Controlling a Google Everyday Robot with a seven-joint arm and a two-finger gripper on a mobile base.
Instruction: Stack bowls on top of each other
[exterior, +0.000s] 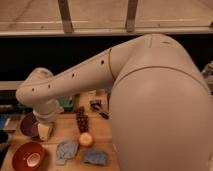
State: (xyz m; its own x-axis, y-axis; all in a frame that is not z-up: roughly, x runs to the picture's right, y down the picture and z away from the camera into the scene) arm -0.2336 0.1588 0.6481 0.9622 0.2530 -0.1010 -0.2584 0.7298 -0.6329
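The dull purple bowl (26,125) sits at the left of the wooden table (104,131), partly covered by my arm. The red-orange bowl with a pale centre (29,156) sits in front of it, near the front left corner. My gripper (45,131) hangs from the pale wrist at the purple bowl's right edge, just above and behind the red-orange bowl. My arm and its large white body fill most of the view.
A dark bunch of grapes (81,120) and an orange fruit (86,139) lie mid-table. Two grey-blue cloth pieces (66,150) (96,157) lie at the front. A corner of the green tray (67,103) and a dark object (95,104) show behind.
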